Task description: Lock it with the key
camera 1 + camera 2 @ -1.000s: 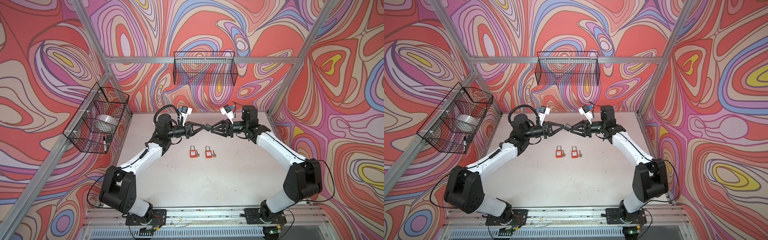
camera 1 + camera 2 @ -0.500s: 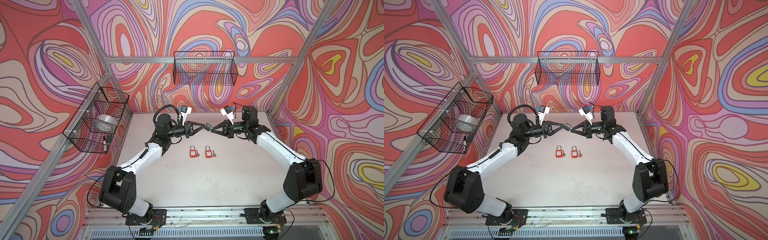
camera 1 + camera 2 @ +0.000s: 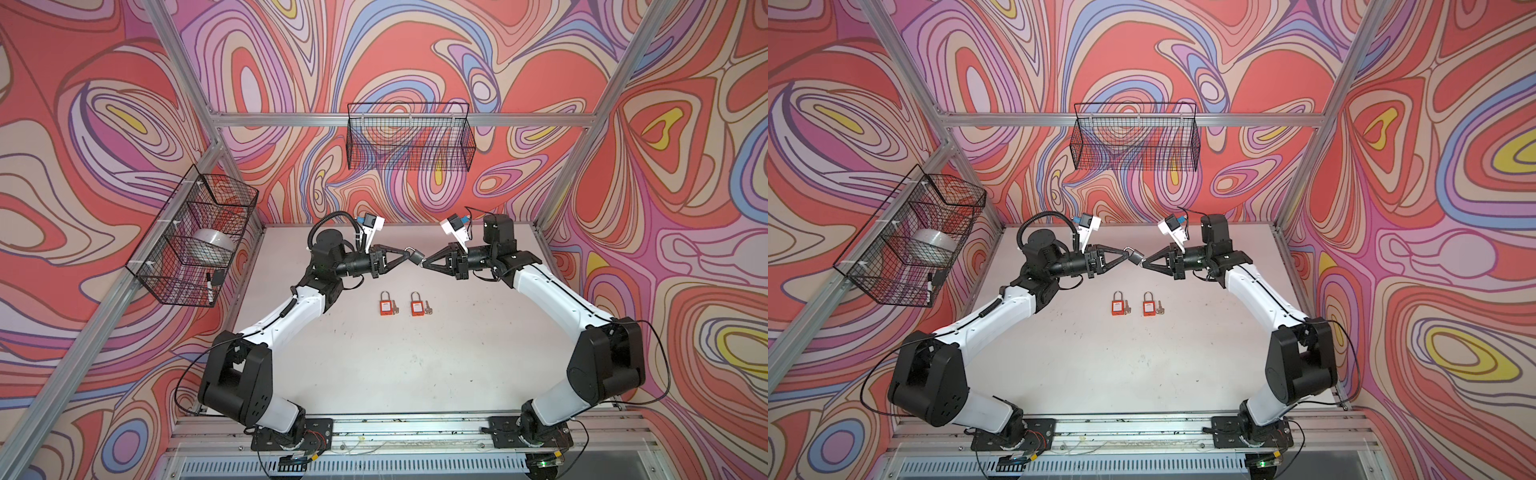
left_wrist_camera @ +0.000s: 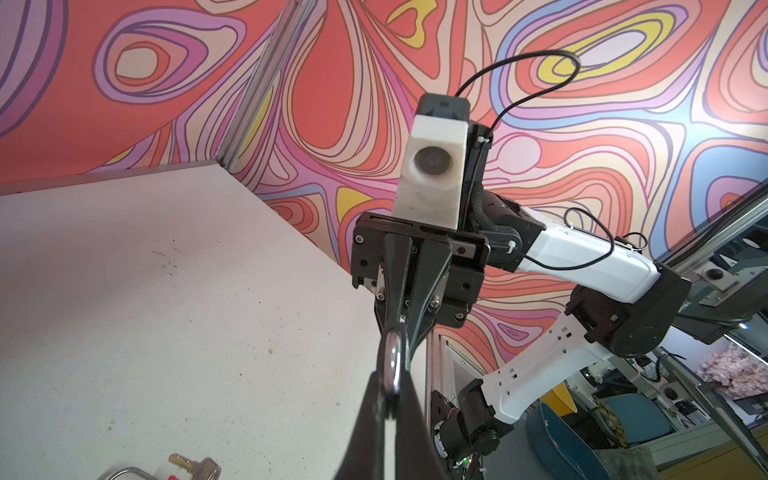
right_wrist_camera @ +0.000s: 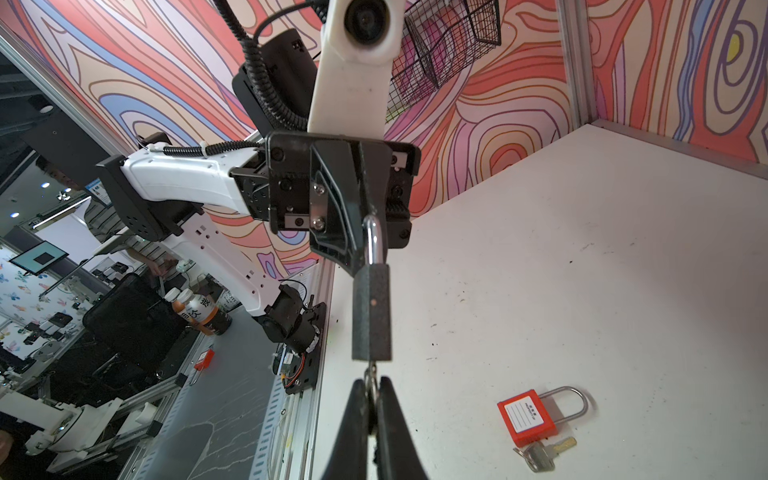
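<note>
A dark grey lock [image 5: 371, 311] hangs in the air between the two arms above the back of the table, seen in both top views [image 3: 415, 256] [image 3: 1135, 257]. My left gripper [image 4: 390, 395] is shut on its steel shackle [image 4: 392, 361], and the grip also shows in the right wrist view [image 5: 372, 241]. The key [image 5: 371, 372] sticks out of the lock's underside. My right gripper [image 5: 371, 392] is shut on that key. In both top views the left gripper [image 3: 409, 252] and the right gripper [image 3: 424, 262] meet tip to tip at the lock.
Two red padlocks [image 3: 386, 306] [image 3: 416, 306] lie on the white table [image 3: 374, 374] below the grippers, each with keys [image 3: 428, 308] beside it. A wire basket [image 3: 409, 141] hangs on the back wall. Another basket [image 3: 195, 237] with a white bowl-like thing hangs on the left wall.
My right gripper has closed from open onto the key under the lock. The left gripper has kept its hold on the shackle, and both arms have stayed nearly still.
</note>
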